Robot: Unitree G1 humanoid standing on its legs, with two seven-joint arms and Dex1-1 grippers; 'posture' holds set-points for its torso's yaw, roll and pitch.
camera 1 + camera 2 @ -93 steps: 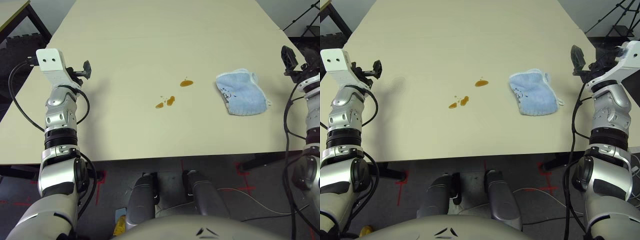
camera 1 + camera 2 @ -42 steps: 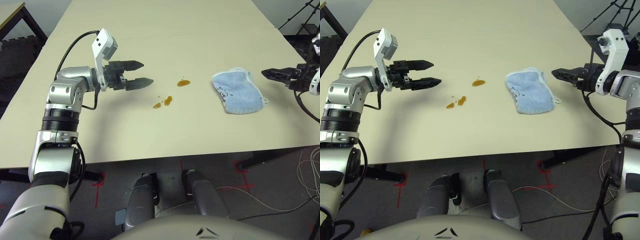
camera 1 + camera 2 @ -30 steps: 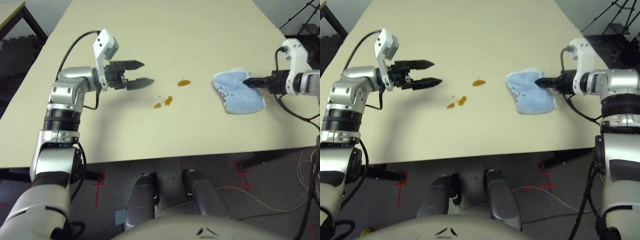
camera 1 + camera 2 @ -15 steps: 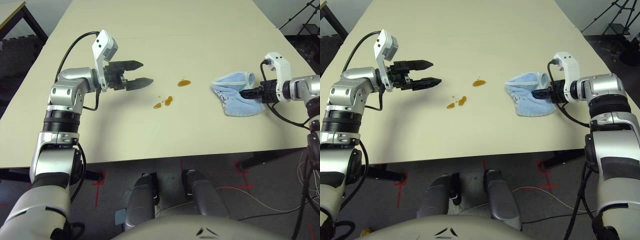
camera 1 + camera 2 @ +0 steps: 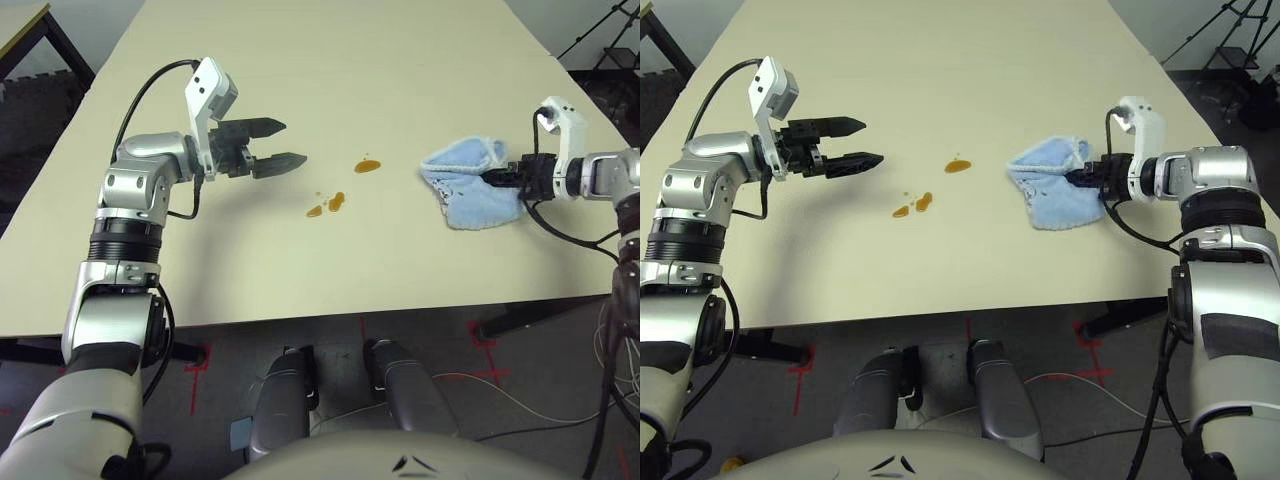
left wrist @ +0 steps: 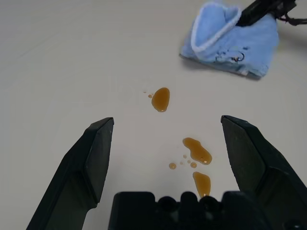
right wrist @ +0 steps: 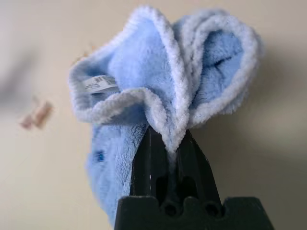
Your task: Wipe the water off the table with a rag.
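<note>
— Checking grippers: status?
— Right gripper (image 7: 168, 143) clamps the rag's (image 5: 468, 186) bunched edge, right side of tabletop (image 5: 330, 60). Left gripper (image 5: 283, 143) spread wide, left of the water (image 5: 340, 200).

Table (image 5: 300, 60): pale beige, smooth.
Water (image 5: 330, 202): amber drops, spilled ahead of the left pincer (image 5: 290, 142).
Rag (image 5: 470, 185): bunched, pinched by the right pincer (image 5: 492, 178).

Bright, even light from overhead fills the room, so the pale table (image 5: 400, 60) shows no glare and the arms and the rag (image 5: 470, 180) cast only faint, soft-edged shadows beside them. The amber drops (image 6: 160, 99) look crisp with small glossy highlights in the left wrist view. In the right wrist view the rag's folds are sharp while the table behind is blurred.
</note>
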